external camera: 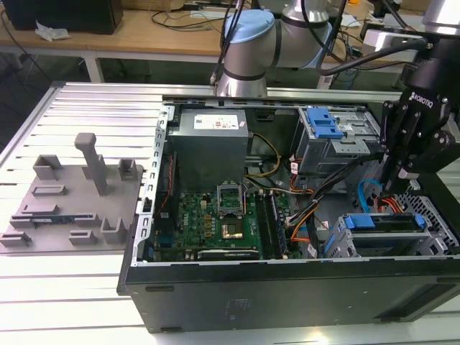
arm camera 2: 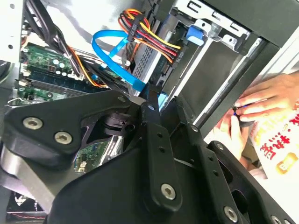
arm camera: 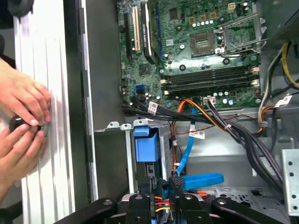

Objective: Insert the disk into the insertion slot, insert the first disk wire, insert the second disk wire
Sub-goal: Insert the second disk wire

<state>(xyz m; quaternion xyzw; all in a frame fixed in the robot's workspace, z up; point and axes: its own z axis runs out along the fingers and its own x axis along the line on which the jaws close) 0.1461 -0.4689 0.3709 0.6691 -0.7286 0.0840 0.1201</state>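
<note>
Grey moulded fixture (external camera: 72, 198) on table (external camera: 57, 287), left of PC case (external camera: 287, 287). Motherboard (external camera: 215, 223) inside case. Right of it, disk (external camera: 384, 223) with blue carrier seated in insertion slot (external camera: 431, 241). Gripper (external camera: 402, 176) just above disk's rear, at blue data cable (arm camera: 189, 154). Fingers (arm camera: 175, 182): partly apart. Hands (arm camera: 21, 126) outside case.

From the exterior view I can't tell how the pincer (external camera: 405, 175) stands; its fingertips sink behind the cage (external camera: 392, 233) wall. In the second wrist view its black links cover the disk (arm camera 2: 148, 57), leaving a strip. In the first wrist view the hands (arm camera: 21, 123) run off the edge and the cable (arm camera: 198, 179) end disappears under the pincer.
</note>
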